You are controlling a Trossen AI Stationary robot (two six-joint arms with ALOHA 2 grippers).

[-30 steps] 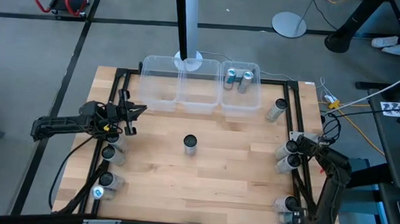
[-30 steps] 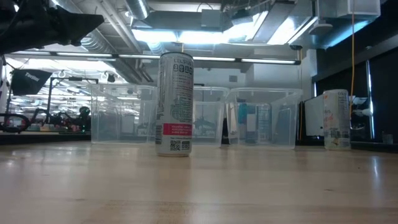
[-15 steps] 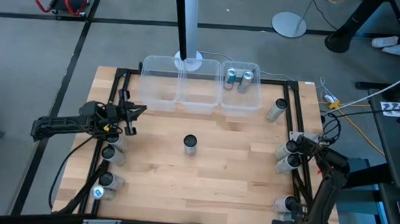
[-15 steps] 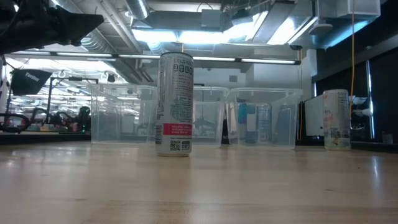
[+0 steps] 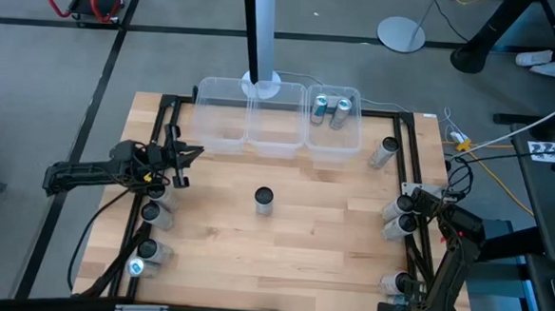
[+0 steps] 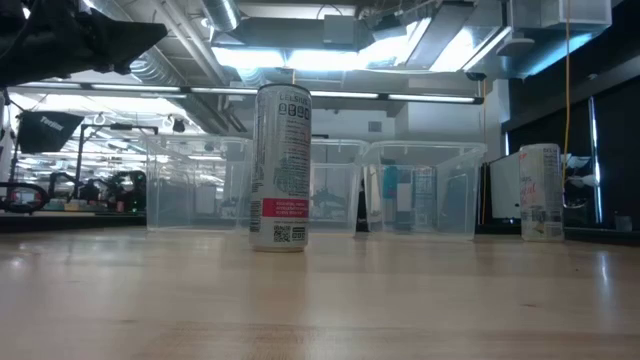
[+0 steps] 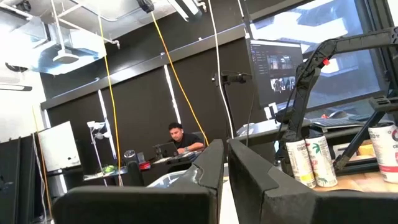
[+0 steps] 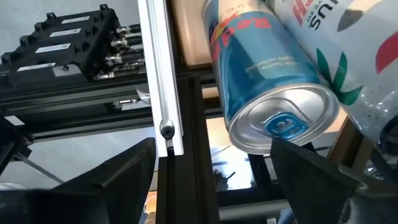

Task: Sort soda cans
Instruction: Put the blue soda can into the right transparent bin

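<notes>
Left end effector [image 5: 184,165] is positioned over the left edge of the worktop [image 5: 321,234], fingers pressed together and holding nothing; in the left wrist view its fingers [image 7: 211,168] stand nearly touching, with two upright cans [image 7: 311,160] visible beyond them at the far side of the worktop; a person [image 7: 180,140] sits at a desk in the room behind.

Right end effector [image 5: 425,203] is located at the right edge of the worktop, jaws set wide and gripping nothing; the right wrist view shows its fingers [image 8: 118,171] spread either side of a blue can [image 8: 267,81], which lies just ahead of them and is not clamped; a white can [image 8: 348,43] rests against it.

One can [image 5: 264,200] stands upright alone near the centre of the worktop; the low view [image 6: 281,166] confirms it upright.

Three clear bins [image 5: 223,134] are lined along the far edge; the rightmost bin [image 5: 355,131] contains two cans [image 5: 329,111]; the other two appear empty.

Further cans are noted at the margins: a group at the left edge [image 5: 151,214], a pair at the right edge [image 5: 396,217], one at the far right [image 5: 384,152] and two at the near right corner [image 5: 396,286].
</notes>
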